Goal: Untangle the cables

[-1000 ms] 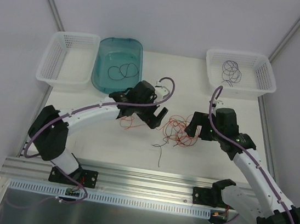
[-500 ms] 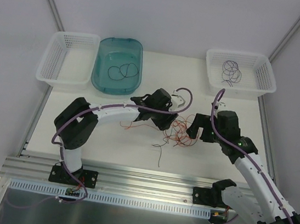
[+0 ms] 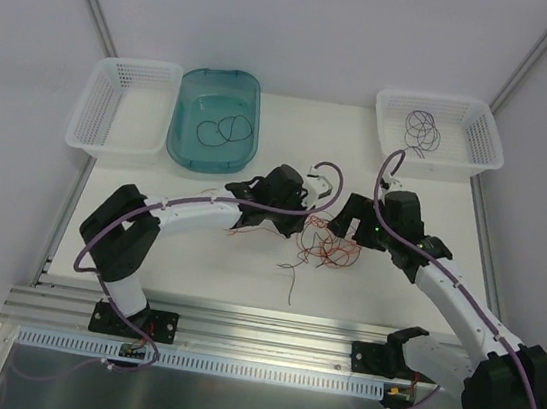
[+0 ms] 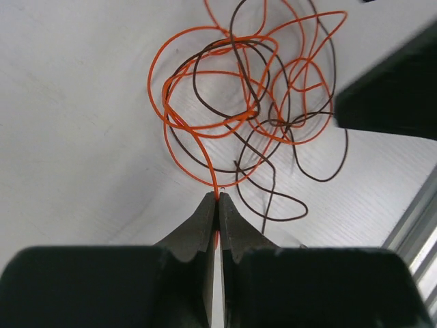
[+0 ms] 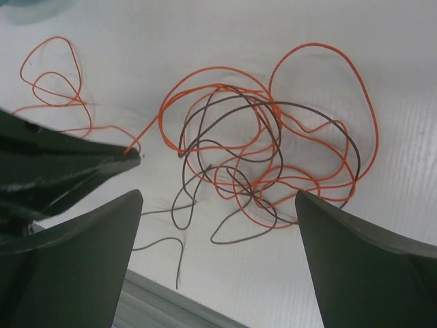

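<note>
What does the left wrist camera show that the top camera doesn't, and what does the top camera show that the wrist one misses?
Only the left wrist view shows the grip itself: the left gripper has its jaws shut on an orange strand that runs up into the knot. Only the top view shows the teal tub holding a black cable and the far right white basket holding dark cables. Both show the knot of orange and dark cables lying on the white table.
</note>
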Action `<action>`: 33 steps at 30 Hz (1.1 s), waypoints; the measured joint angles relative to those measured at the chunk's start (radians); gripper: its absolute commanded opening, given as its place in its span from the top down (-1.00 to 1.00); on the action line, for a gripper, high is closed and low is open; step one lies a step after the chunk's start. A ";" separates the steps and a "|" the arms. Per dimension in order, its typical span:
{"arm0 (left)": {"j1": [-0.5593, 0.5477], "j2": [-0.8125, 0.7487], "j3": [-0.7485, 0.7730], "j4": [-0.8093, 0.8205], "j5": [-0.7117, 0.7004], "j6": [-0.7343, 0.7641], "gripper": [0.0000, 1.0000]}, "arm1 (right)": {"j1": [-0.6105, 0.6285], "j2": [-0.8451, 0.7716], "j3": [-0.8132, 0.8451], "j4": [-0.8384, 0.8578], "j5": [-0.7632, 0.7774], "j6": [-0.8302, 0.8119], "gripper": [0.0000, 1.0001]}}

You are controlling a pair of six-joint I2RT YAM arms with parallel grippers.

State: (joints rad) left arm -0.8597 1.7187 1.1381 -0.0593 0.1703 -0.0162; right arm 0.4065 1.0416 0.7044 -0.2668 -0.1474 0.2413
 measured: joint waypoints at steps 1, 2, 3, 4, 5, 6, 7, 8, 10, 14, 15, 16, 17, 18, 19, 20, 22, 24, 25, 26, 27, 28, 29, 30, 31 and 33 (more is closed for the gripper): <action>-0.005 -0.027 -0.009 0.002 0.000 -0.003 1.00 | 0.002 0.021 0.000 0.021 0.001 0.019 -0.99; -0.008 -0.053 -0.016 0.003 0.001 -0.006 1.00 | 0.005 0.042 0.000 0.041 0.002 0.040 -0.99; -0.012 -0.079 -0.023 0.003 0.001 -0.010 1.00 | 0.008 0.060 0.000 0.057 0.003 0.053 -0.99; -0.013 -0.100 -0.027 0.003 0.001 -0.013 1.00 | 0.013 0.081 0.000 0.077 0.003 0.069 -0.99; -0.018 -0.124 -0.033 0.006 0.001 -0.018 1.00 | 0.018 0.103 0.000 0.096 0.004 0.085 -0.99; -0.018 -0.148 -0.040 0.009 0.001 -0.022 1.00 | 0.024 0.123 0.000 0.113 0.005 0.097 -0.98; -0.019 -0.170 -0.044 0.010 0.001 -0.026 1.00 | 0.031 0.146 0.000 0.130 0.008 0.110 -0.93; -0.019 -0.190 -0.050 0.013 0.001 -0.029 1.00 | 0.039 0.166 0.000 0.143 0.012 0.118 -0.92; -0.019 -0.223 -0.059 0.013 0.000 -0.034 1.00 | 0.054 0.211 0.000 0.172 0.018 0.134 -0.82; -0.019 -0.293 -0.077 0.010 -0.007 -0.048 1.00 | 0.071 0.308 0.000 0.226 0.025 0.156 -0.56; -0.019 -0.307 -0.080 0.010 -0.010 -0.049 1.00 | 0.074 0.333 0.000 0.240 0.027 0.162 -0.49; -0.019 -0.327 -0.084 0.010 -0.016 -0.051 1.00 | 0.075 0.356 0.000 0.249 0.027 0.166 -0.37; -0.019 -0.349 -0.090 0.010 -0.021 -0.053 1.00 | 0.076 0.377 0.000 0.260 0.029 0.169 -0.29; -0.019 -0.368 -0.094 0.009 -0.025 -0.054 1.00 | 0.077 0.396 -0.002 0.271 0.031 0.173 -0.19; -0.019 -0.393 -0.098 0.010 -0.032 -0.055 1.00 | 0.077 0.412 -0.005 0.281 0.032 0.175 -0.13; -0.019 -0.420 -0.105 0.010 -0.045 -0.056 1.00 | 0.077 0.425 -0.008 0.287 0.035 0.177 -0.05; -0.019 -0.474 -0.115 0.008 -0.069 -0.059 1.00 | 0.077 0.445 -0.019 0.296 0.043 0.178 0.08; -0.019 -0.538 -0.124 0.000 -0.101 -0.063 1.00 | 0.077 0.455 -0.032 0.303 0.053 0.179 0.34; -0.019 -0.571 -0.125 -0.006 -0.126 -0.064 1.00 | 0.077 0.455 -0.032 0.303 0.061 0.176 0.42; -0.019 -0.605 -0.125 -0.012 -0.148 -0.066 1.00 | 0.076 0.455 -0.034 0.303 0.073 0.175 0.50; -0.019 -0.639 -0.125 -0.018 -0.174 -0.066 1.00 | 0.074 0.455 -0.037 0.303 0.078 0.175 0.62; -0.019 -0.670 -0.124 -0.030 -0.204 -0.066 1.00 | 0.071 0.455 -0.041 0.301 0.086 0.172 0.63; -0.018 -0.702 -0.124 -0.045 -0.237 -0.066 1.00 | 0.066 0.454 -0.045 0.301 0.088 0.174 0.64; -0.018 -0.731 -0.123 -0.060 -0.268 -0.065 1.00 | 0.059 0.451 -0.047 0.298 0.093 0.171 0.64; -0.017 -0.755 -0.122 -0.076 -0.300 -0.065 1.00 | 0.047 0.446 -0.048 0.290 0.098 0.169 0.64; -0.015 -0.790 -0.122 -0.109 -0.359 -0.065 1.00 | 0.023 0.425 -0.053 0.267 0.117 0.159 0.60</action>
State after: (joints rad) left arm -0.8745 0.9287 1.0161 -0.1680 -0.1890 -0.0814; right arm 0.4297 1.4670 0.6510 0.0006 -0.0307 0.4007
